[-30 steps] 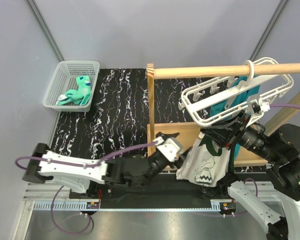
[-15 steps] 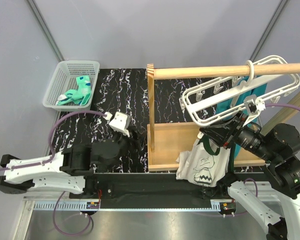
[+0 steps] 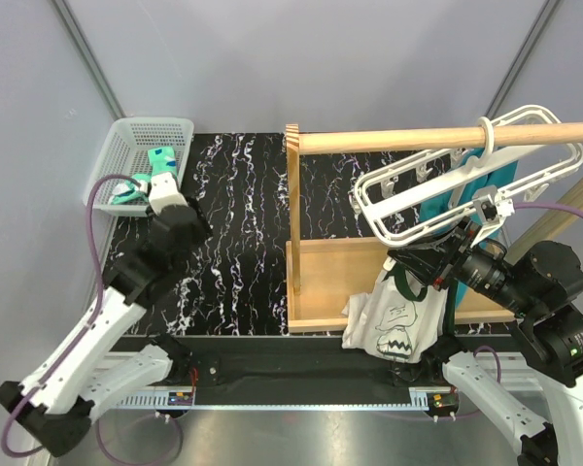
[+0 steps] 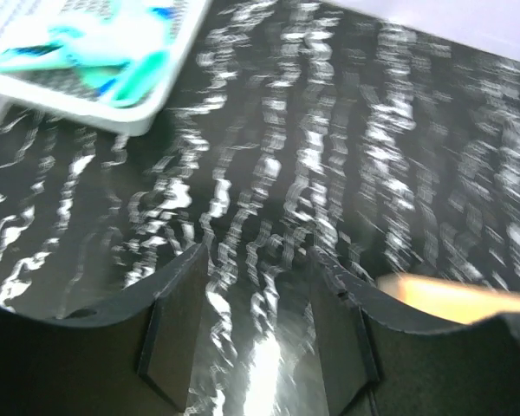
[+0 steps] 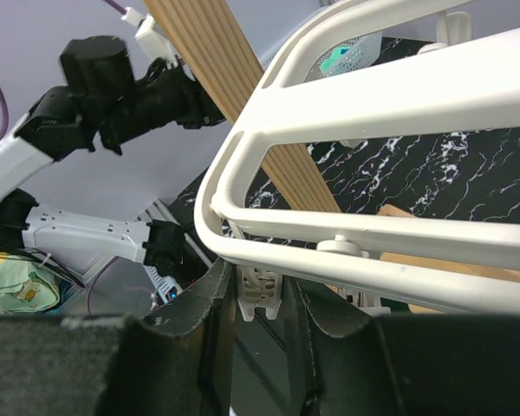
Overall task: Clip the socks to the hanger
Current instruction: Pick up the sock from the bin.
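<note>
Black marbled table (image 3: 233, 194), grey walls behind. The socks (image 3: 158, 158) lie in the white basket (image 3: 175, 124) at the far-left corner. Your left gripper (image 4: 256, 264) hangs over the table just short of that basket, jaws apart with nothing between them (the wrist view is blurred). On the right, the hanger (image 5: 416, 87) hangs from the wooden rod (image 3: 389, 139), and your right gripper (image 5: 260, 279) is closed narrowly on one clip (image 5: 260, 299) under its frame.

My left arm stretched far forward-left, wrist angled down, left gripper (image 4: 258, 260) parted. My right arm raised, right gripper (image 5: 260, 299) pinched nearly closed.
</note>
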You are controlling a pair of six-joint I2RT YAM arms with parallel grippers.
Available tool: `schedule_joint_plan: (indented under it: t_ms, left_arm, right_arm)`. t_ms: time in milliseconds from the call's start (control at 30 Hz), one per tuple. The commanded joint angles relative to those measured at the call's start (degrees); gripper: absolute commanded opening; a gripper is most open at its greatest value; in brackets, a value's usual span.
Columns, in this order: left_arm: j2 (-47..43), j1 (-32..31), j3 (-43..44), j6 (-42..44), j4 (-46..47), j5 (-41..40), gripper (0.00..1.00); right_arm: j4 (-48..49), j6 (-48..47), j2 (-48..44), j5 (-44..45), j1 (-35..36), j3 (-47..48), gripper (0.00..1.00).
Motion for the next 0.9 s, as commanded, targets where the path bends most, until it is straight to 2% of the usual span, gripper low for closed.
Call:
schedule_joint_plan:
  t_ms: [0, 33, 67, 100, 133, 200, 267, 333, 400, 433, 633, 733, 867]
  left_arm:
    - [6.45, 12.11, 1.18, 4.61, 6.11, 14.35, 0.54]
    - [7.78, 17.62, 1.71, 4.97, 8.12, 16.13, 0.55]
    - [9.1, 19.76, 3.11, 5.41, 9.1, 17.1, 0.56]
    - [12.86, 21.52, 4.51, 6.11, 9.72, 17.63, 0.62]
    - [14.98, 25.54, 6.35, 6.2, 9.38, 18.33, 0.64]
    - [21.81, 28.56, 11.63, 7.77, 9.11, 18.08, 0.66]
    - [26.06, 32.16, 14.79, 9.1, 10.25, 15.98, 0.65]
    - [31.6, 36.37, 16.03, 10.42, 10.78, 17.2, 0.61]
    - [35.28, 37.8, 16.13, 11.64, 12.0, 21.74, 0.57]
    - [36.26, 39.89, 16.3, 12.52, 12.97, 22.2, 0.56]
    - [41.72, 42.54, 16.3, 17.36, 14.73, 23.44, 0.47]
    - [41.99, 42.9, 14.64, 20.61, 19.12, 26.24, 0.45]
    - [43.92, 43.69, 15.95, 22.81, 18.34, 26.69, 0.43]
  right_arm:
    - [-0.35, -0.97, -0.21, 1.38, 0.21, -0.13, 0.0]
    - [-0.7, -1.06, -0.21, 1.3, 0.21, -0.13, 0.0]
    - [-0.88, -1.15, 0.06, 1.21, 0.12, 0.13, 0.0]
    - [-0.97, -1.24, 0.41, 1.12, 0.21, 0.39, 0.0]
    - [-1.4, -1.24, 0.5, 1.12, 0.21, 0.57, 0.0]
    - [-1.15, -0.63, 0.41, 0.25, 0.12, 0.48, 0.0]
    - [-0.71, 0.08, 0.06, -0.46, 0.21, 0.13, 0.0]
    - [-0.79, 0.34, -0.29, -0.46, 0.21, 0.13, 0.0]
    - [-0.79, 0.96, -0.82, -0.64, 0.12, 0.13, 0.0]
    - [-0.71, 1.13, -0.99, -0.9, 0.21, 0.13, 0.0]
    - [-1.49, 0.7, -1.26, -1.95, 0.21, 0.31, 0.0]
    - [-1.49, 0.43, -1.35, -2.31, 0.12, 0.48, 0.0]
    - [-1.41, 0.6, -1.52, -2.39, 0.12, 0.57, 0.0]
